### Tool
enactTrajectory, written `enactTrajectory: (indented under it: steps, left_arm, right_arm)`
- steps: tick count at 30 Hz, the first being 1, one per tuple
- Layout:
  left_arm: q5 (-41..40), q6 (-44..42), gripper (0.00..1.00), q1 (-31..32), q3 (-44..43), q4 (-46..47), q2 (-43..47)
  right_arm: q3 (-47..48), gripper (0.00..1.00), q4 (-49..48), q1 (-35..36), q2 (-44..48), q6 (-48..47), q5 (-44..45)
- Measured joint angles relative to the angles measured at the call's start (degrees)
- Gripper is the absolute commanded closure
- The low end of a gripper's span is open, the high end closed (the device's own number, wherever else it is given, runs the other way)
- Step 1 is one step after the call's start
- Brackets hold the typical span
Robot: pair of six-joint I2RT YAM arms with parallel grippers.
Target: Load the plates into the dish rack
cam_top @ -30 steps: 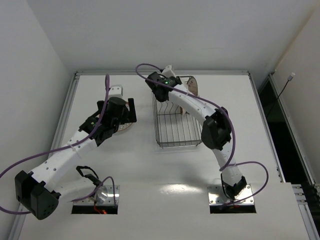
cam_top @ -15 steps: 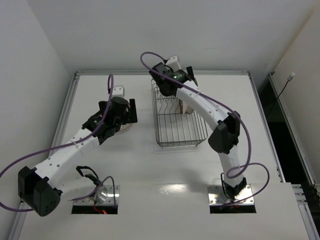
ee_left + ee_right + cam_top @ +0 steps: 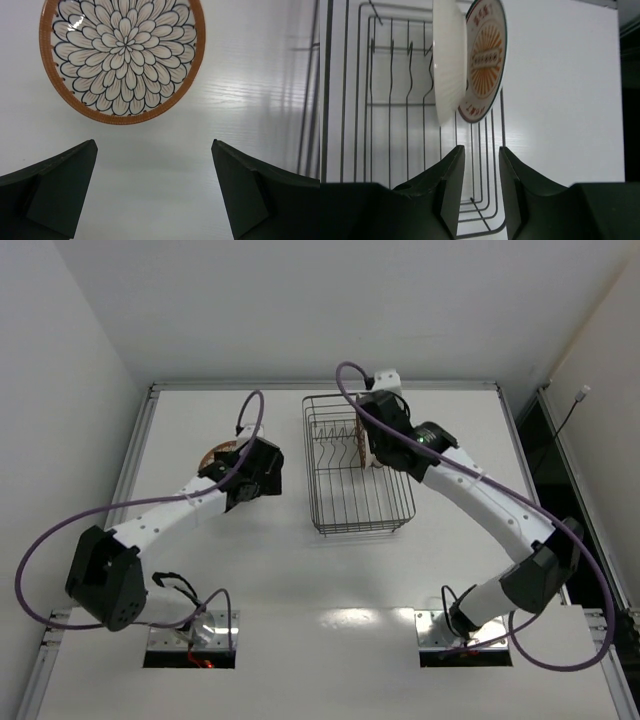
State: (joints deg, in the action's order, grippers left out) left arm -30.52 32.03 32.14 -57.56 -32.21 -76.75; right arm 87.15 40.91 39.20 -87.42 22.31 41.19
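The white table (image 3: 450,440) is carrying the dish rack (image 3: 355,490), which is holding a pale-backed plate (image 3: 449,60) and the sunburst plate (image 3: 487,55) on edge. A petal-patterned plate (image 3: 122,55) is lying flat to its left. The left gripper (image 3: 153,145) is hanging wide open and empty beside that plate. The right gripper (image 3: 481,150) is hovering over the rack, barely parted and gripping nothing.

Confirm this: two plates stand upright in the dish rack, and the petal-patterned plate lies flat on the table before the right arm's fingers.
Wrong arm. The petal-patterned plate lies flat on the table before the left arm's fingers, as the left wrist view shows. The sunburst plate and a pale-backed plate do stand upright in the dish rack.
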Motion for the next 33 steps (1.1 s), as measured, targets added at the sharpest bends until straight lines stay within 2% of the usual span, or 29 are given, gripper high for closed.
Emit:
enactTrajectory:
  steps: [5, 14, 22, 30, 33]
  left_arm:
    - [0.28, -1.29, 0.0, 0.0, -1.86, -1.64, -8.59]
    - [0.94, -6.38, 0.0, -0.48, -2.71, -0.61, -14.73]
    - [3.93, -12.17, 0.21, -4.74, -6.88, 4.09, -22.14]
    - [5.84, -13.86, 0.31, -7.39, -12.0, 4.44, -32.13]
    - [6.05, -13.88, 0.46, -7.39, -13.92, 4.39, -33.59]
  right_arm:
    - [-13.27, 0.69, -3.1, 0.04, 8.11, 0.17, -6.14]
    - [-19.32, 0.71, -8.68, 0.04, 22.71, 1.01, -7.41]
    - [-21.2, 0.71, -11.87, 0.04, 28.81, 1.68, -8.31]
    - [-22.56, 0.71, -11.91, 0.04, 29.49, 1.79, -9.03]
    - [-22.67, 0.71, -11.91, 0.04, 30.53, 1.81, -9.29]
